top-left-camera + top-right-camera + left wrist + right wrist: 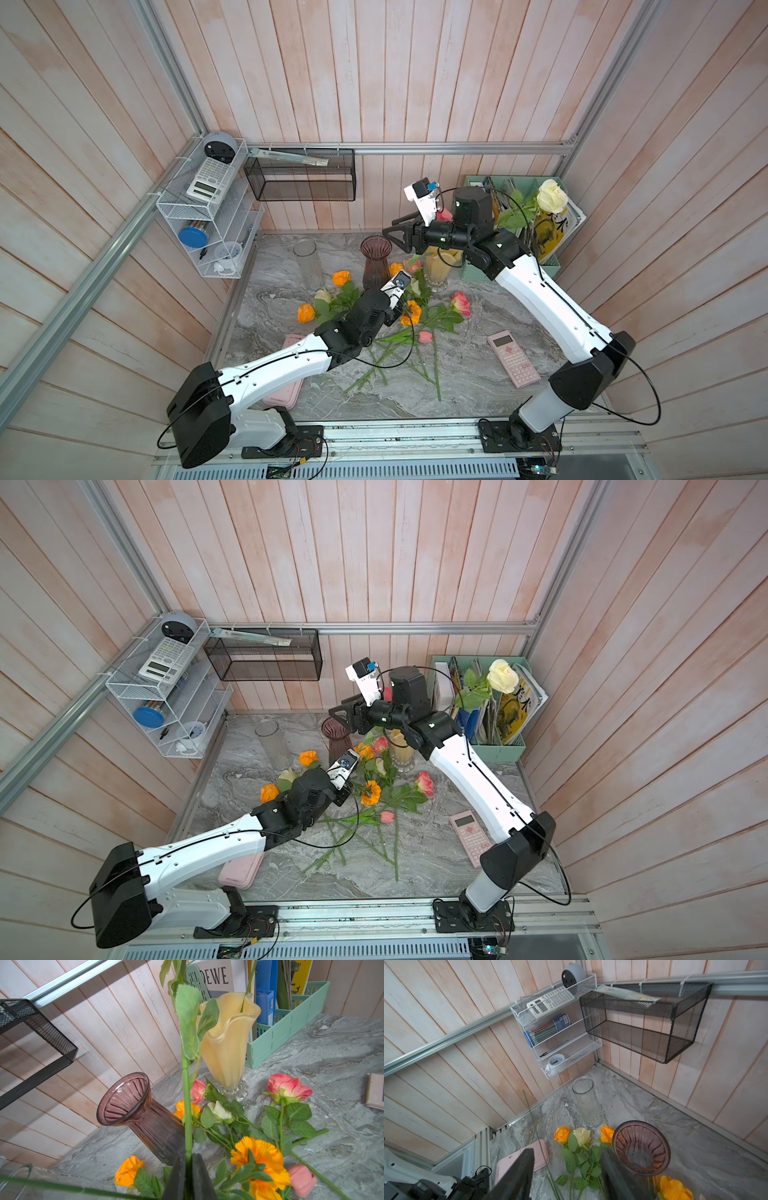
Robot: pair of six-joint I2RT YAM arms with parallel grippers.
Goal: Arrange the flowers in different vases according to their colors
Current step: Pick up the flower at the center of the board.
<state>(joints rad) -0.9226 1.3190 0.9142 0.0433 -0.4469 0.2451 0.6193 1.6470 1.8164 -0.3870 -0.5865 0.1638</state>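
Pink case point(286, 390): flat on the marble table point(473, 392) at my end, well short of the purple vase and half under the left arm. I see no lettering on it.
Pink calculator point(513, 360): also on my side of the purple vase, off to its right. The key legends are too small to read.
Loose flowers: fanned out just in front of the purple vase, stems toward me. I count the marigold point(411, 312), pink tulip point(424, 336) and pink rose point(461, 303). The orange roses point(341, 277) and a cream rose point(323, 296) lie to the vase's left.
Left gripper point(188, 1157): clenched on an upright green stem point(187, 1105) just in front of the purple vase. The bloom runs out of the wrist picture, so I cannot tell its color.
Purple vase point(376, 259): upright; the right wrist view looks straight down to its bottom.
Clear vase point(307, 259): upright, left of the purple vase and apart from it.
Yellow vase point(438, 268): right of the purple vase. It holds the white rose point(551, 196), which leans away over the file holder.
Right gripper point(392, 239): above the purple vase's far rim, jaws spread with nothing between them.
File holder point(291, 1022): mint green, beyond the purple vase to its right. A white cover point(216, 976) shows the letters "DEWE"; a yellow magazine point(517, 706) carries black brush characters I cannot read.
Black mesh basket point(301, 176): on the wall behind the purple vase.
White wire rack point(208, 216): far left of the purple vase; a white calculator point(210, 179) lies on top, print unreadable.
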